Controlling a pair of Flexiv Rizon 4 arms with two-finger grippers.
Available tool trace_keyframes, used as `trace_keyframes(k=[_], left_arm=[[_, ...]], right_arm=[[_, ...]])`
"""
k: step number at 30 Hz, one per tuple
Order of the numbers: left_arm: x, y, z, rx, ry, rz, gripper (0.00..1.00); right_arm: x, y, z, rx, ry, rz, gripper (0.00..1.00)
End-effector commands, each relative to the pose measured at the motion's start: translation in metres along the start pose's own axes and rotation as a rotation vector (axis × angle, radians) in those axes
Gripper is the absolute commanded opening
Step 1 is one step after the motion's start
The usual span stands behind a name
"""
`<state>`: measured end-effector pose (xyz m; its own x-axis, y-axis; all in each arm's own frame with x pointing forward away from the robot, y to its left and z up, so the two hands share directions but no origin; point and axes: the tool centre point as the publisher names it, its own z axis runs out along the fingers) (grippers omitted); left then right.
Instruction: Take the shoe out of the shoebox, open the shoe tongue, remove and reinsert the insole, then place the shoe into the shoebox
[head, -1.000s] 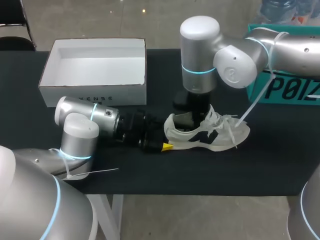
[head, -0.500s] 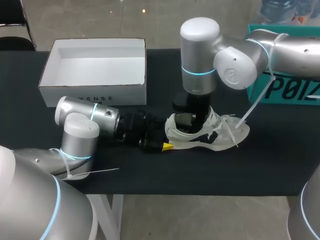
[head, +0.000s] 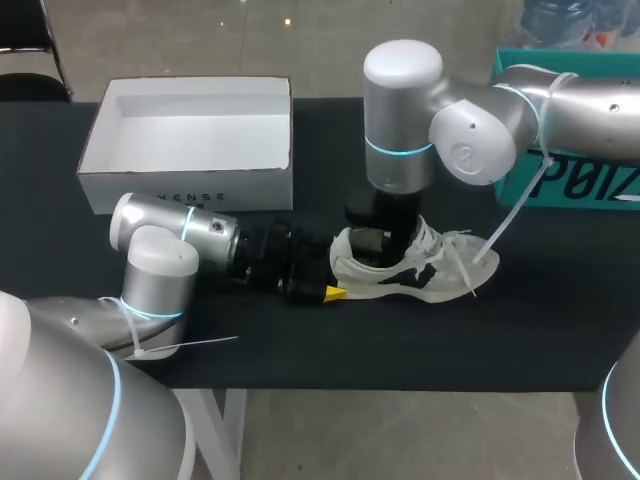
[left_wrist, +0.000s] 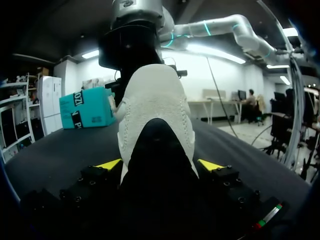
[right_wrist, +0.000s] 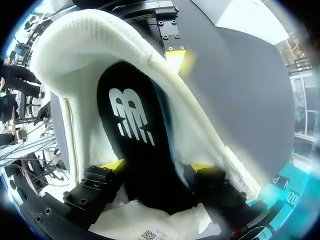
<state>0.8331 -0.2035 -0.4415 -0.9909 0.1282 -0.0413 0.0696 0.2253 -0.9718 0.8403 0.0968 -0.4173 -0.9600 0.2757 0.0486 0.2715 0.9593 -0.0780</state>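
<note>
While outside shoebox (head: 190, 188), shoe (head: 440, 284) in left tool (left_wrist: 160, 165).

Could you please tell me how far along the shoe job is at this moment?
Done: the shoe lies on the table, out of the empty shoebox. In hand: the left tool is shut on its heel, while the right tool, down in the opening, grips the insole, which is not yet out of the shoe. Left, apparently: pulling the insole out, putting it back, and returning the shoe to the shoebox.

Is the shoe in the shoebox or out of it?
Out. The shoe rests on the table, apart from the white shoebox, which is empty.
</note>
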Motion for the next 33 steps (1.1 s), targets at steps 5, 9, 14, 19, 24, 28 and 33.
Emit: trace_keyframes(k=[5, 9, 14, 19, 24, 28, 33], left_arm=[[0.002, 0.008, 0.006, 0.0, -0.001, 0.0, 0.0], [0.002, 0.008, 0.006, 0.0, -0.001, 0.0, 0.0], [0.002, 0.008, 0.006, 0.0, -0.001, 0.0, 0.0], [0.002, 0.008, 0.006, 0.0, -0.001, 0.0, 0.0], [0.002, 0.008, 0.006, 0.0, -0.001, 0.0, 0.0], [0.002, 0.008, 0.006, 0.0, -0.001, 0.0, 0.0], [0.002, 0.008, 0.006, 0.0, -0.001, 0.0, 0.0]], right_arm=[[0.009, 0.013, 0.052, 0.025, -0.025, 0.032, 0.4], [0.013, 0.013, 0.056, 0.029, -0.04, 0.05, 0.0], [0.014, 0.007, 0.052, 0.034, -0.06, 0.081, 0.0], [0.012, 0.001, 0.04, 0.025, -0.08, 0.102, 0.0], [0.009, -0.002, 0.025, 0.023, -0.098, 0.11, 0.0], [0.006, -0.002, 0.013, 0.019, -0.103, 0.106, 0.0], [0.003, -0.002, 0.002, 0.019, -0.105, 0.096, 0.0]])
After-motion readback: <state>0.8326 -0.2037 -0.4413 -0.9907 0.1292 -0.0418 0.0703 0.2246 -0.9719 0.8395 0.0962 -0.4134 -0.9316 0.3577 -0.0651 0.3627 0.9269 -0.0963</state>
